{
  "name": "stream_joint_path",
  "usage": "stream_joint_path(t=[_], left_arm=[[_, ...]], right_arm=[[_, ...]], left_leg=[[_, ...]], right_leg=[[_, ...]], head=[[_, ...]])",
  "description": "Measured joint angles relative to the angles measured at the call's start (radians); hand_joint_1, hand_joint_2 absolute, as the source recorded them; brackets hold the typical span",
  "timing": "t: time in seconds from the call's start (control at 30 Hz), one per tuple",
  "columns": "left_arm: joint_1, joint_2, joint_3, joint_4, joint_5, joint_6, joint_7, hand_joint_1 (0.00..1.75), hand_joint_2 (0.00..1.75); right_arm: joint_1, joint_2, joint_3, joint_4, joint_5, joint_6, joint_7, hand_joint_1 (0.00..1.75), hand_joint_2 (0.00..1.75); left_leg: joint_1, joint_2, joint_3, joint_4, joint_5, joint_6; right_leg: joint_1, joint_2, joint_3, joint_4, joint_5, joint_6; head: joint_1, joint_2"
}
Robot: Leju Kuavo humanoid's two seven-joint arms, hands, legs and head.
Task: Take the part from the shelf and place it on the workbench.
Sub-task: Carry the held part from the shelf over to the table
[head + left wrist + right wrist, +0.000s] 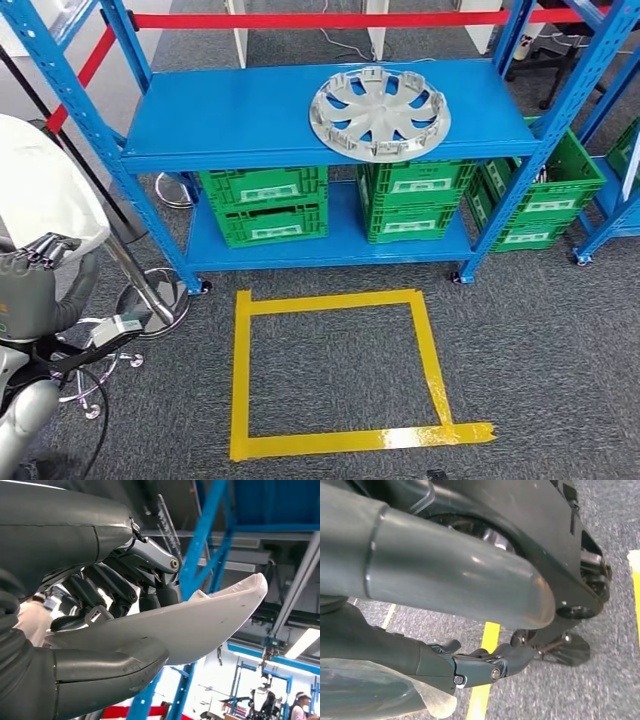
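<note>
We grip the white curved plastic part point(211, 615) between our left hand point(113, 605) fingers point(113, 582), away from the blue metal shelf point(249, 115), for carrying; our right hand point(478, 667) fingers' state we cannot tell.

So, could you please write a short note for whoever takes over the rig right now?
Left hand: grips the white part, raised at the robot's left side.
Right hand: hangs over the carpet, nothing seen in it.
A silver hubcap lies on the blue shelf.
Done: the part is off the shelf and in hand.
Left: carry it to the workbench, and set it down.
</note>
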Motion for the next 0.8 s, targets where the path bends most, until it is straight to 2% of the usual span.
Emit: stream_joint_path(t=[0.03, 0.07, 0.13, 0.17, 0.2, 0.23, 0.27, 0.3, 0.33, 0.37, 0.4, 0.43, 0.47, 0.5, 0.53, 0.57, 0.63, 0.67, 0.7, 0.73, 0.77, 0.8], left_arm=[[-0.001, -0.001, 0.001, 0.000, 0.000, 0.000, -0.001, 1.75, 1.75], [-0.001, -0.002, 0.002, 0.000, 0.000, 0.001, -0.002, 1.75, 1.75], [-0.001, -0.004, 0.004, 0.000, 0.000, 0.001, -0.004, 1.75, 1.75], [-0.001, -0.005, 0.006, 0.000, -0.001, 0.001, -0.004, 1.75, 1.75], [-0.001, -0.006, 0.007, 0.000, -0.002, 0.001, -0.003, 1.75, 1.75], [-0.001, -0.008, 0.008, 0.000, -0.002, 0.001, -0.002, 1.75, 1.75], [-0.001, -0.009, 0.009, 0.000, -0.003, 0.001, -0.002, 1.75, 1.75], [-0.001, -0.010, 0.012, 0.000, -0.003, 0.001, -0.001, 1.75, 1.75], [-0.001, -0.010, 0.015, -0.001, -0.003, 0.001, -0.001, 1.75, 1.75], [-0.002, -0.011, 0.019, -0.002, -0.003, 0.000, -0.001, 1.75, 1.75], [-0.004, -0.012, 0.022, -0.002, -0.003, 0.000, -0.001, 1.75, 1.75], [-0.007, -0.013, 0.023, -0.003, -0.004, -0.003, -0.001, 1.75, 1.75], [-0.010, -0.015, 0.022, -0.003, -0.006, -0.008, -0.001, 1.75, 1.75], [-0.013, -0.017, 0.021, -0.002, -0.008, -0.013, -0.001, 1.75, 1.75], [-0.017, -0.019, 0.020, -0.002, -0.010, -0.018, -0.002, 1.75, 1.75], [-0.021, -0.020, 0.018, -0.002, -0.012, -0.021, -0.002, 1.75, 1.75], [-0.028, -0.024, 0.015, -0.002, -0.012, -0.024, -0.003, 1.75, 1.75], [-0.030, -0.026, 0.014, -0.002, -0.012, -0.025, -0.003, 1.75, 1.75], [-0.031, -0.028, 0.013, -0.001, -0.013, -0.026, -0.002, 1.75, 1.75], [-0.032, -0.030, 0.013, -0.001, -0.015, -0.027, -0.002, 1.75, 1.75], [-0.033, -0.031, 0.012, -0.001, -0.017, -0.030, -0.002, 1.75, 1.75], [-0.036, -0.031, 0.012, -0.001, -0.019, -0.031, -0.001, 1.75, 1.75]], right_arm=[[0.000, 0.000, 0.001, 0.003, -0.002, 0.005, 0.000, 0.00, 0.00], [-0.001, 0.001, 0.003, 0.007, -0.003, 0.012, 0.000, 0.00, 0.00], [-0.003, 0.003, 0.006, 0.017, -0.007, 0.024, 0.000, 0.00, 0.00], [-0.005, 0.004, 0.007, 0.021, -0.010, 0.030, 0.000, 0.00, 0.00], [-0.006, 0.005, 0.007, 0.025, -0.012, 0.034, 0.001, 0.00, 0.00], [-0.007, 0.005, 0.007, 0.029, -0.014, 0.037, 0.001, 0.00, 0.00], [-0.008, 0.006, 0.007, 0.033, -0.015, 0.038, 0.002, 0.00, 0.00], [-0.009, 0.007, 0.007, 0.037, -0.016, 0.040, 0.002, 0.00, 0.00], [-0.011, 0.009, 0.007, 0.039, -0.018, 0.043, 0.002, 0.00, 0.00], [-0.014, 0.011, 0.007, 0.042, -0.020, 0.047, 0.002, 0.00, 0.00], [-0.017, 0.014, 0.007, 0.044, -0.022, 0.052, 0.002, 0.00, 0.00], [-0.018, 0.017, 0.007, 0.048, -0.024, 0.057, 0.001, 0.00, 0.00], [-0.018, 0.021, 0.007, 0.052, -0.026, 0.060, 0.000, 0.00, 0.00], [-0.019, 0.024, 0.008, 0.055, -0.028, 0.063, -0.001, 0.00, 0.00], [-0.019, 0.027, 0.008, 0.058, -0.029, 0.065, -0.003, 0.00, 0.00], [-0.019, 0.029, 0.008, 0.061, -0.030, 0.066, -0.005, 0.00, 0.00], [-0.021, 0.030, 0.008, 0.066, -0.030, 0.067, -0.007, 0.00, 0.00], [-0.021, 0.030, 0.008, 0.068, -0.030, 0.067, -0.007, 0.00, 0.00], [-0.021, 0.030, 0.008, 0.070, -0.031, 0.067, -0.008, 0.00, 0.00], [-0.021, 0.031, 0.008, 0.071, -0.033, 0.067, -0.011, 0.00, 0.00], [-0.021, 0.031, 0.008, 0.072, -0.036, 0.067, -0.014, 0.00, 0.00], [-0.020, 0.031, 0.008, 0.072, -0.041, 0.067, -0.018, 0.00, 0.00]], left_leg=[[0.003, 0.002, -0.008, -0.004, 0.012, 0.008], [0.006, 0.004, -0.019, -0.007, 0.024, 0.014], [0.006, 0.005, -0.047, -0.002, 0.042, 0.019], [0.006, 0.006, -0.062, 0.002, 0.051, 0.018], [0.007, 0.006, -0.076, 0.008, 0.058, 0.016], [0.009, 0.006, -0.091, 0.014, 0.064, 0.013], [0.011, 0.006, -0.105, 0.022, 0.069, 0.009], [0.013, 0.006, -0.118, 0.032, 0.073, 0.004], [0.013, 0.006, -0.131, 0.043, 0.076, -0.001], [0.012, 0.005, -0.142, 0.054, 0.080, -0.006], [0.011, 0.005, -0.150, 0.061, 0.086, -0.012], [0.010, 0.005, -0.157, 0.064, 0.094, -0.018], [0.010, 0.003, -0.162, 0.065, 0.102, -0.023], [0.011, 0.002, -0.168, 0.069, 0.096, -0.028], [0.012, 0.001, -0.175, 0.085, 0.074, -0.033], [0.013, 0.000, -0.186, 0.119, 0.035, -0.038], [0.015, 0.000, -0.210, 0.241, -0.064, -0.043], [0.015, 0.000, -0.217, 0.304, -0.094, -0.043], [0.014, 0.000, -0.214, 0.346, -0.102, -0.041], [0.013, -0.001, -0.199, 0.356, -0.087, -0.036], [0.011, -0.001, -0.169, 0.330, -0.059, -0.028], [0.007, -0.001, -0.126, 0.275, -0.032, -0.017]], right_leg=[[0.000, 0.003, -0.010, 0.016, -0.025, 0.004], [0.000, 0.005, -0.025, 0.056, -0.067, 0.008], [-0.001, 0.007, -0.061, 0.187, -0.161, 0.014], [-0.002, 0.007, -0.073, 0.250, -0.185, 0.018], [-0.003, 0.007, -0.072, 0.286, -0.185, 0.021], [-0.005, 0.007, -0.053, 0.287, -0.164, 0.025], [-0.008, 0.007, -0.017, 0.249, -0.134, 0.029], [-0.011, 0.007, 0.030, 0.186, -0.113, 0.033], [-0.013, 0.009, 0.080, 0.115, -0.105, 0.035], [-0.014, 0.012, 0.117, 0.059, -0.109, 0.034], [-0.013, 0.014, 0.137, 0.024, -0.120, 0.032], [-0.011, 0.016, 0.144, 0.013, -0.123, 0.026], [-0.012, 0.016, 0.137, 0.013, -0.122, 0.020], [-0.013, 0.015, 0.129, 0.015, -0.116, 0.013], [-0.014, 0.013, 0.119, 0.017, -0.108, 0.004], [-0.014, 0.011, 0.107, 0.017, -0.100, -0.007], [-0.009, 0.008, 0.083, 0.019, -0.081, -0.024], [-0.005, 0.007, 0.070, 0.020, -0.071, -0.028], [-0.001, 0.007, 0.056, 0.021, -0.061, -0.031], [0.004, 0.007, 0.043, 0.023, -0.052, -0.034], [0.008, 0.007, 0.031, 0.024, -0.042, -0.035], [0.012, 0.008, 0.020, 0.024, -0.033, -0.035]], head=[[0.002, 0.000], [0.005, 0.000], [0.010, 0.000], [0.011, 0.000], [0.011, 0.000], [0.011, 0.000], [0.011, 0.000], [0.012, 0.000], [0.013, 0.000], [0.015, 0.000], [0.016, 0.000], [0.016, 0.000], [0.017, 0.000], [0.016, 0.000], [0.014, 0.000], [0.011, 0.000], [0.007, 0.000], [0.006, 0.000], [0.006, 0.000], [0.005, 0.000], [0.005, 0.000], [0.005, 0.000]])
